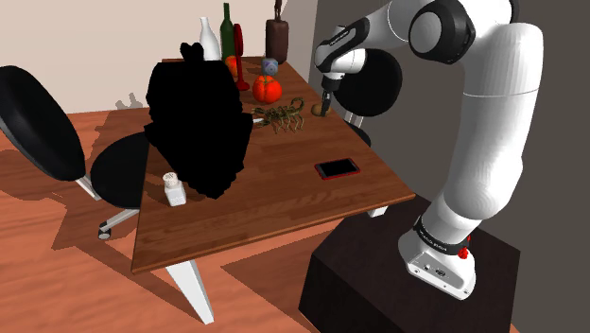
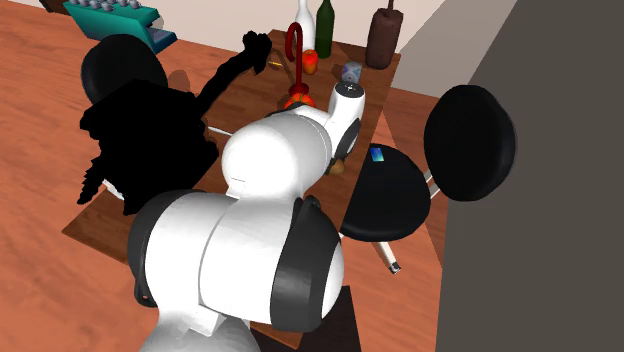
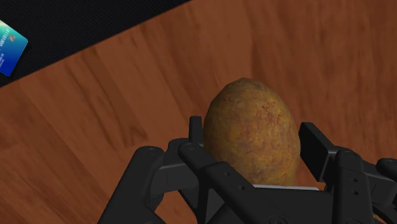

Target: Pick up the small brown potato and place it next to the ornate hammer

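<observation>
The small brown potato (image 3: 251,105) sits between my gripper's (image 3: 254,130) two black fingers, which press against both of its sides just above the wooden table top. In the shoulder view the gripper (image 1: 324,99) points down at the potato (image 1: 318,111) near the table's far right edge. The ornate hammer (image 1: 280,115), a gold-brown curly piece, lies on the table a short way to the potato's left. In the second exterior view the potato (image 2: 338,167) peeks out under the white arm.
A tomato (image 1: 267,89), bottles (image 1: 227,33) and a dark jug (image 1: 276,40) stand at the table's (image 1: 265,213) back. A red phone (image 1: 337,168), a white shaker (image 1: 175,188) and a big black shape (image 1: 199,123) are nearer. A black chair (image 2: 385,195) with a blue card (image 3: 9,44) stands beside the table edge.
</observation>
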Controlling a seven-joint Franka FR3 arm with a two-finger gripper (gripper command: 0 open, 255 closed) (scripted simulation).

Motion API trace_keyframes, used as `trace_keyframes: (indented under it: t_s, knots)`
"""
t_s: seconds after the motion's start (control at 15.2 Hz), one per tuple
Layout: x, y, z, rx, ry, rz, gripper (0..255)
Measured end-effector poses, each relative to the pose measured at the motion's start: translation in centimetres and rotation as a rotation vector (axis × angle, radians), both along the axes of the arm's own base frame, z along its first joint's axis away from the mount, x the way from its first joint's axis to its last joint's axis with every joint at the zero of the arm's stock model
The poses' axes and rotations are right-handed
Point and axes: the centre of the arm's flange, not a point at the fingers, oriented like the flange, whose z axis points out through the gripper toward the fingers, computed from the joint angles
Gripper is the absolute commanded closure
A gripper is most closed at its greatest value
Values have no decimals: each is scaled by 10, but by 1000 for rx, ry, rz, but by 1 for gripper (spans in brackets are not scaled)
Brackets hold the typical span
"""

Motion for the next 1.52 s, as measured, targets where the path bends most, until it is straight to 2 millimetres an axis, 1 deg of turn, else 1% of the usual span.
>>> trace_keyframes:
  t_s: [0.4,0.46,0.86,1.52]
  knots:
    - [0,0,0,0,0,0,255]
    - [0,0,2,0,0,0,255]
    - [0,2,32,0,0,0,255]
    - [0,-1,83,0,0,0,255]
